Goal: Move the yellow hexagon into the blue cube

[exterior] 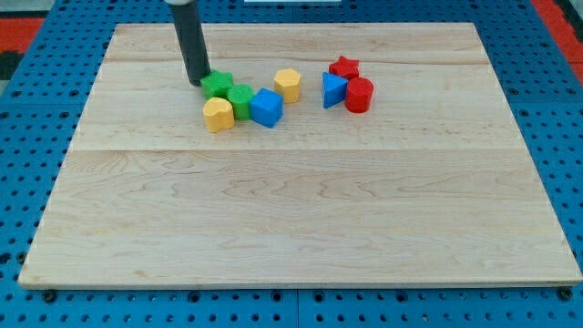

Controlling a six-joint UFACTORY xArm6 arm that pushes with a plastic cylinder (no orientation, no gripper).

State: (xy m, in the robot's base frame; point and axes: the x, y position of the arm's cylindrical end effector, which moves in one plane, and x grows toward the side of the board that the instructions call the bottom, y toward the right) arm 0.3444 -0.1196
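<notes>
The yellow hexagon (pixel 288 84) stands on the wooden board (pixel 301 210) in the upper middle, a little up and right of the blue cube (pixel 267 107), with a small gap between them. My tip (pixel 196 82) is at the view's upper left, touching the left side of a green star-shaped block (pixel 218 85). It is well left of the yellow hexagon and up-left of the blue cube.
A second green block (pixel 241 99) sits between the green star and the blue cube. A yellow heart-shaped block (pixel 218 115) lies just left of it. To the right are a blue triangle (pixel 334 90), a red star (pixel 344 66) and a red cylinder (pixel 359 95).
</notes>
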